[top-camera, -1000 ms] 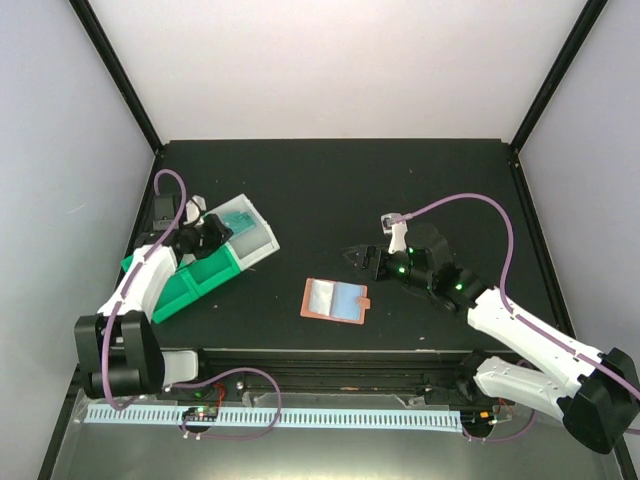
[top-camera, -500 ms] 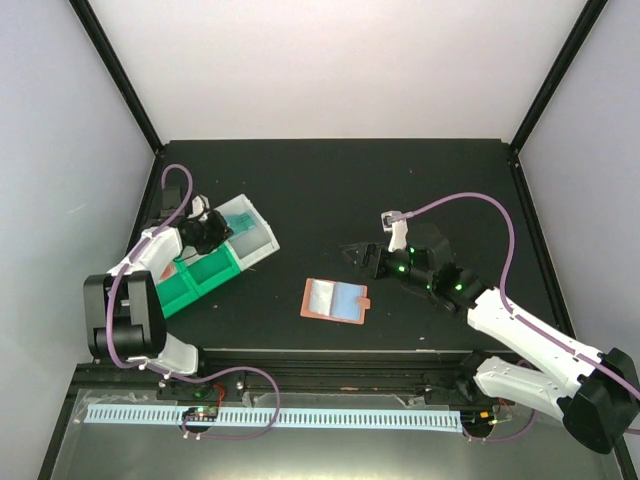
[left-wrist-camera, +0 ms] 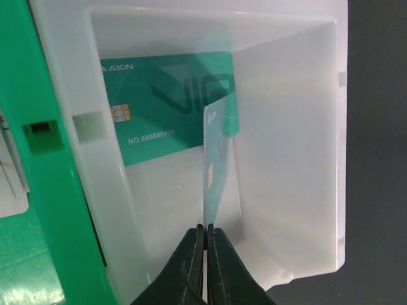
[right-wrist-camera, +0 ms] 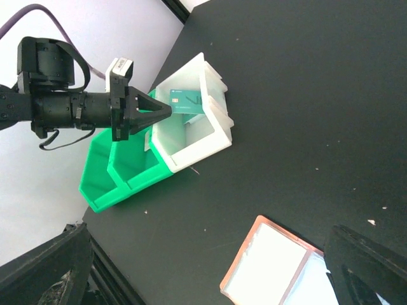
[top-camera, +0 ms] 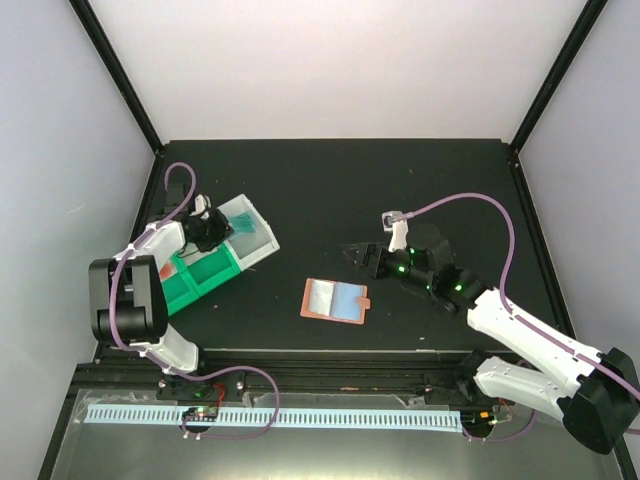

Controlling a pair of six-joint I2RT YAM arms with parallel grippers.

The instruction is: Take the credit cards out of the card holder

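Note:
My left gripper [left-wrist-camera: 206, 232] is shut on the edge of a teal credit card [left-wrist-camera: 217, 159], holding it upright inside the white end compartment [left-wrist-camera: 292, 146] of the tray. A second teal credit card [left-wrist-camera: 165, 108] lies flat on that compartment's floor. In the top view the left gripper [top-camera: 213, 231] is over the white compartment [top-camera: 258, 243]. The salmon-brown card holder [top-camera: 335, 300] lies open and flat mid-table, its inside pale; it also shows in the right wrist view [right-wrist-camera: 273, 270]. My right gripper [top-camera: 358, 257] is open and empty, above and to the right of the holder.
The tray's green compartments [top-camera: 195, 280] extend toward the near left edge. The right wrist view shows the left gripper [right-wrist-camera: 166, 109] with the card over the tray. Black frame posts stand at the table's far corners.
My left arm's elbow has swung toward the table's far side and the gripper with the card has shifted slightly farther into the white compartment. The right arm and the card holder have not moved.

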